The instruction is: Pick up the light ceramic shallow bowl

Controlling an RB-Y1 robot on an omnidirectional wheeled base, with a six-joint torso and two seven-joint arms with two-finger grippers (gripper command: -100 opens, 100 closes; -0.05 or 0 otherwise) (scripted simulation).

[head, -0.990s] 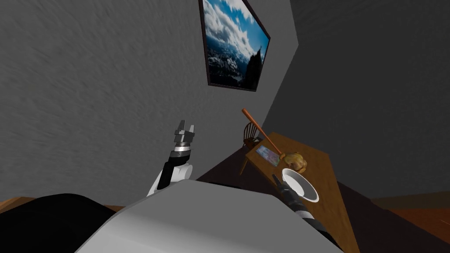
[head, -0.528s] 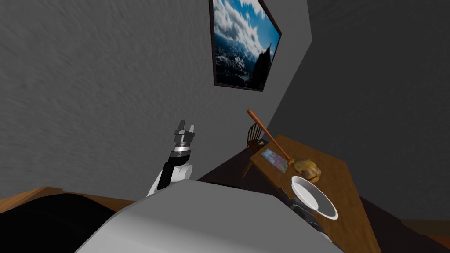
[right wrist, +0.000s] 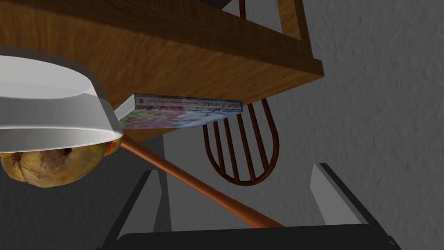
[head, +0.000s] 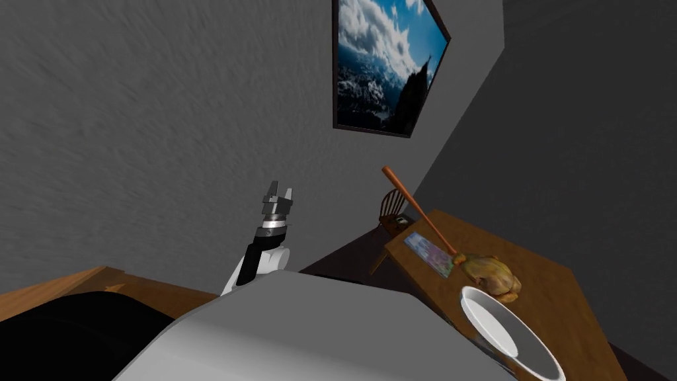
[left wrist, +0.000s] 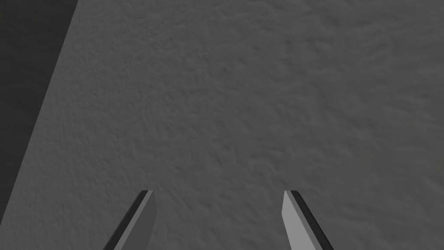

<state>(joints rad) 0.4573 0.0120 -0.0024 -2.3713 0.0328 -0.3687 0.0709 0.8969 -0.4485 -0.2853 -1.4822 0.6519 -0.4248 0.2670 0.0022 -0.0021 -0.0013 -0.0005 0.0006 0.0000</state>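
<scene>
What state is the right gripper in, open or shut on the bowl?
Open. The right gripper has its fingers wide apart; the white bowl sits beside them, not between.

White bowl sits beside the right end effector, fingers spread.

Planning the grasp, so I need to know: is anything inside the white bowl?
The white bowl on the wooden table looks empty: bare white inside. Its near end runs past the picture's edge, so that part is unseen.
</scene>
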